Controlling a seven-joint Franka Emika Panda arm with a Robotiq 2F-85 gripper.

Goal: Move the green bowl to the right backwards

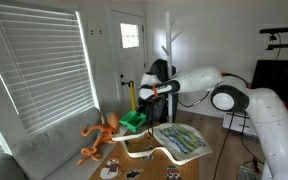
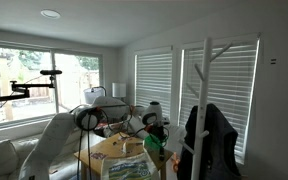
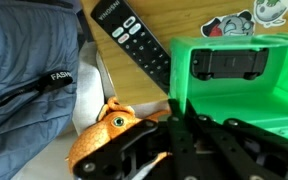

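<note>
The green bowl (image 3: 246,98) fills the right of the wrist view, a small bright green bowl with an angular rim. My gripper (image 3: 179,108) is shut on its near wall, which runs up between the two black fingers. In both exterior views the bowl (image 1: 133,122) (image 2: 152,146) hangs under the gripper (image 1: 144,104) (image 2: 154,130) at the wooden table's edge. I cannot tell whether the bowl touches the table.
An orange toy (image 3: 106,135) (image 1: 99,135) lies right beside the bowl on the grey sofa (image 1: 39,150). A black remote (image 3: 134,40) and stickers (image 3: 229,25) lie on the table beyond. A leaf-patterned tote bag lies over one end of the table. A white coat rack (image 2: 206,90) stands nearby.
</note>
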